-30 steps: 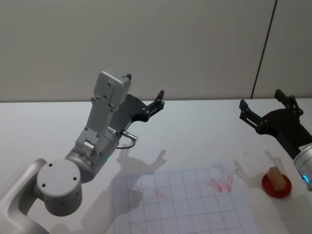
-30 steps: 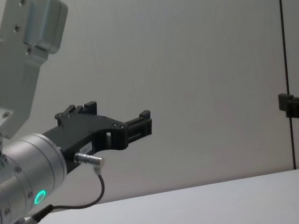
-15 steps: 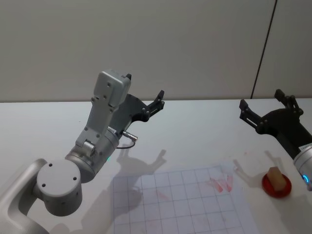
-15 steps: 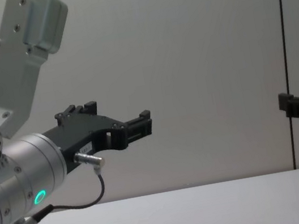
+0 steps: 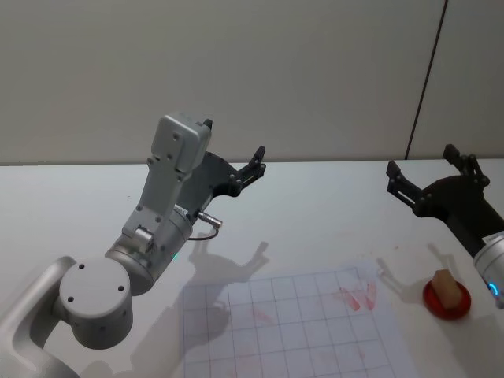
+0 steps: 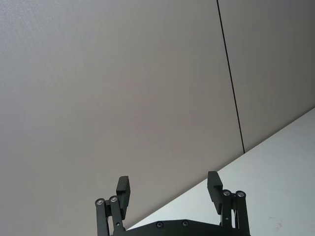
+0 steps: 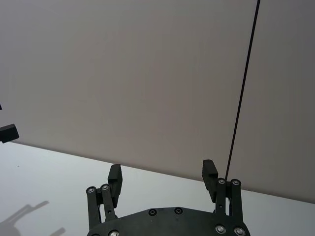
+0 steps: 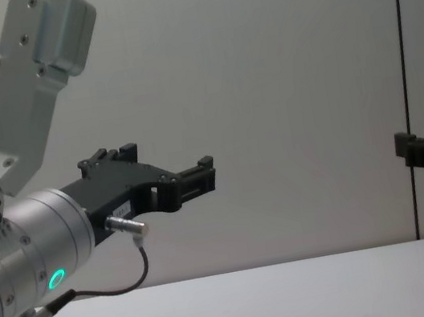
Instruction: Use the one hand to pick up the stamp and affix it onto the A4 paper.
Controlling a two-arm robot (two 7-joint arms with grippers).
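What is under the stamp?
The stamp stands on a round red pad, which lies on the white table. The stamp covers the pad's middle, so that part cannot be seen. The right gripper and the left gripper hover open, holding nothing.

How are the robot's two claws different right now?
The left gripper is far from the stamp, off beyond the paper's other side; the right gripper is close to the stamp. The left gripper points away and rightward; the right gripper points away and leftward. Both are black, open and holding nothing.
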